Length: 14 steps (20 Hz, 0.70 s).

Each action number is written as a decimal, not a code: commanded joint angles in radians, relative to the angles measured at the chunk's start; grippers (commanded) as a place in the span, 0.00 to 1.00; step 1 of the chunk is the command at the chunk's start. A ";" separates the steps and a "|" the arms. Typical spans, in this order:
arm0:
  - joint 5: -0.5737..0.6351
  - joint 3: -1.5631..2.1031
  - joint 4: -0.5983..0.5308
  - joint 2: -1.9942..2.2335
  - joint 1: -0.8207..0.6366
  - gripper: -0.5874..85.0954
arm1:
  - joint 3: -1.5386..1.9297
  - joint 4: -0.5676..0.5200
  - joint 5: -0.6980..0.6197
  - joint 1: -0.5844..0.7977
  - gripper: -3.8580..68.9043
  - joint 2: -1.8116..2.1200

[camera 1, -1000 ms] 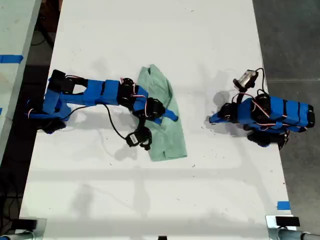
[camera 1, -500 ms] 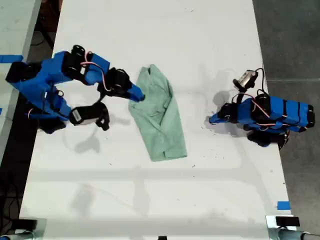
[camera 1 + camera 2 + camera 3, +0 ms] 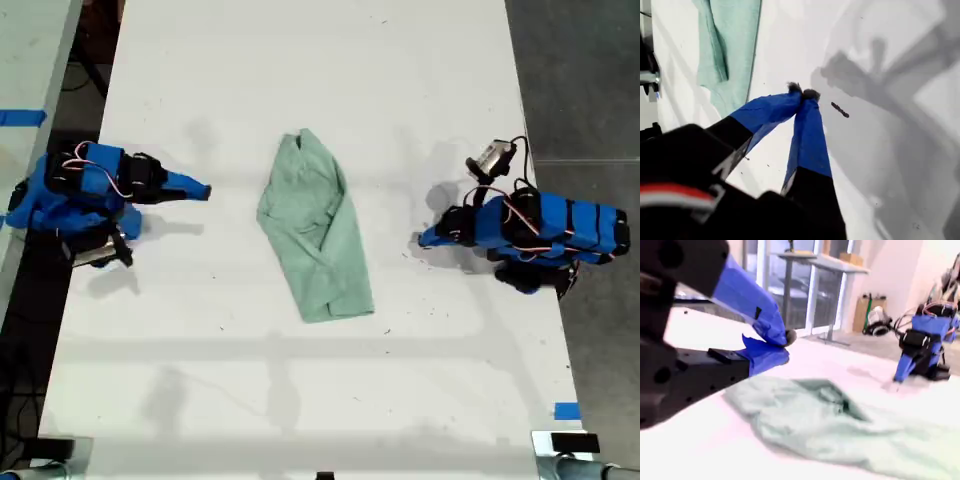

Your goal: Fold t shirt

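Worktop [image 3: 300,80] is white, and you will find the t shirt [image 3: 315,240] lying near its middle, a pale mint-green bundle, wrinkled and folded over itself in layers. In the exterior view it runs as a slanted strip, its narrower end towards the far side and its broader end towards the near side. Nothing touches it.

My second gripper [image 3: 203,190] is at the exterior view's left, well apart from the t shirt and pointing towards it. You can see in the second wrist view that its blue fingers [image 3: 765,315] are clenched together with nothing between them, with the t shirt [image 3: 840,425] spread on the worktop beyond.

My first gripper [image 3: 424,240] is at the exterior view's right, also clear of the t shirt and pointing towards it, its tip low by the worktop. In the first wrist view its fingers [image 3: 810,140] meet at the tips and carry nothing. A small dark speck [image 3: 840,110] lies on the worktop just beside them. The t shirt [image 3: 735,45] shows farther off in that view.
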 commanded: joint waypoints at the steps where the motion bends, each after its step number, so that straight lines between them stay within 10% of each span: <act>1: 0.041 0.183 -0.055 0.049 -0.025 0.01 | 0.044 0.008 -0.014 0.003 0.06 0.015; 14: 0.043 0.178 -0.026 0.052 -0.028 0.01 | 0.044 0.009 -0.017 0.009 0.06 0.015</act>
